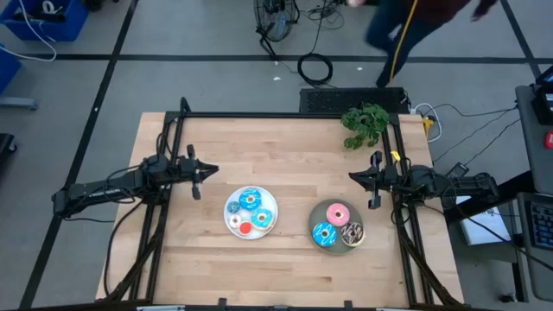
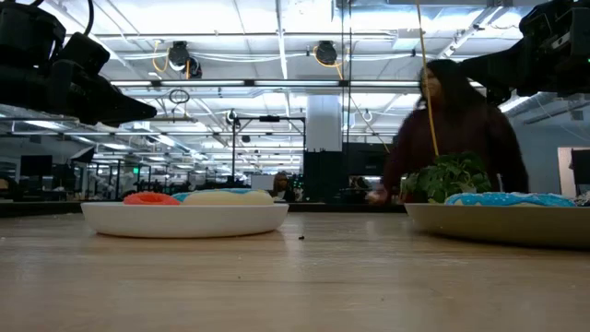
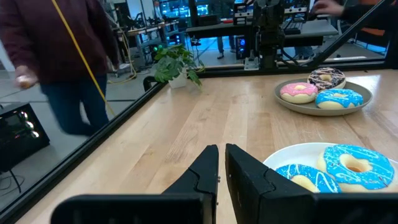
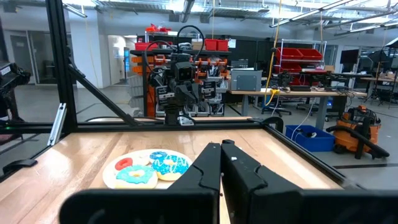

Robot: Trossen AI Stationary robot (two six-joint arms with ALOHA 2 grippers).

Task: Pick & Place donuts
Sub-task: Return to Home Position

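Note:
A white plate (image 1: 251, 213) lies on the table left of centre. On it are blue-iced donuts (image 3: 354, 167) and a small red donut (image 4: 124, 163). To its right a grey plate (image 1: 338, 226) bears a pink donut (image 3: 298, 92), a blue donut (image 3: 339, 98) and a brown sprinkled donut (image 3: 326, 78). My left gripper (image 1: 206, 177) hovers level at the table's left side, shut, with nothing between its fingers (image 3: 208, 163). My right gripper (image 1: 359, 180) hovers level at the right side and is shut and empty too (image 4: 221, 152). Both grippers are clear of the plates.
A small green plant (image 1: 365, 123) stands at the far right corner. Black frame rails (image 1: 259, 115) border the table. A person (image 2: 452, 129) moves beyond the far edge. Bare wood (image 1: 294, 164) lies between the grippers and on the far side of both plates.

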